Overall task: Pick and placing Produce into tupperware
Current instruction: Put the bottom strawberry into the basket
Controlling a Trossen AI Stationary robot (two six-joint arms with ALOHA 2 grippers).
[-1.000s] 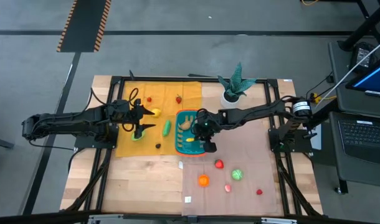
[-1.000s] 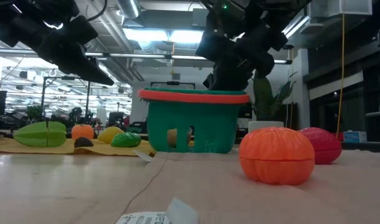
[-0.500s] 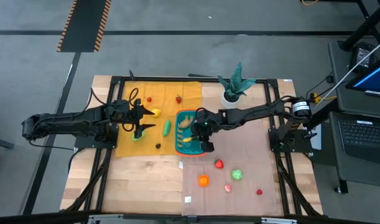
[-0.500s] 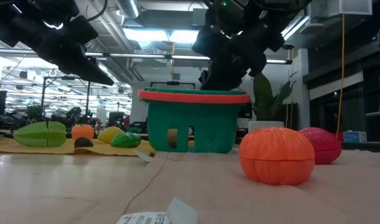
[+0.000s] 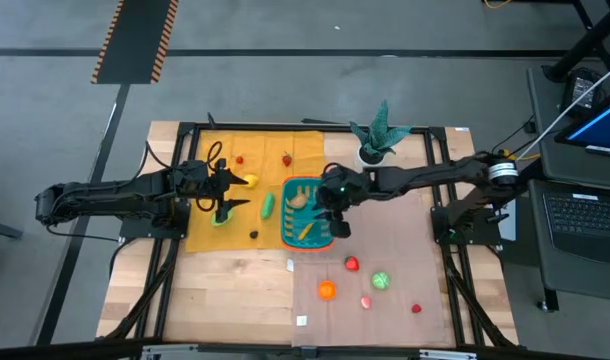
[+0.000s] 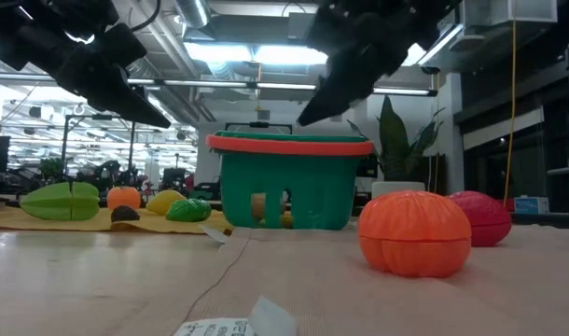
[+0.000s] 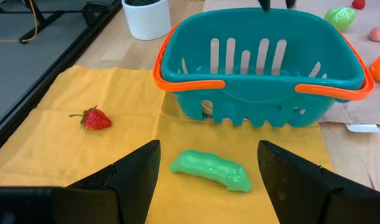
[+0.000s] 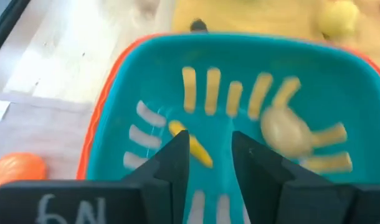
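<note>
The teal tupperware point(image 5: 286, 214) with its orange rim point(image 8: 106, 99) stands mid-table, partly on a yellow cloth. A yellow-orange piece of produce point(image 8: 191, 144) and a tan one point(image 8: 283, 132) lie on its floor. My right gripper point(image 8: 210, 155) hangs open over the tupperware's right part point(image 5: 337, 226), above the rim point(image 6: 303, 119), with nothing between its fingers. My left gripper point(image 7: 209, 180) hovers open over the cloth point(image 5: 225, 196), to the left of the tupperware, above a green pod point(image 7: 210, 169). More produce lies on the cloth and on the brown mat.
A strawberry point(image 7: 95, 118), a lemon point(image 5: 250, 181) and a green piece point(image 5: 220, 218) lie on the cloth. An orange fruit point(image 5: 327, 290), a red one point(image 5: 352, 264) and a green one point(image 5: 381, 281) lie on the brown mat. A potted plant point(image 5: 373, 140) stands beyond the tupperware, slightly to its right.
My right gripper has risen out of the tupperware to above its rim and drawn a little toward the table's right edge. The yellow-orange piece has stayed behind on the tupperware's floor.
</note>
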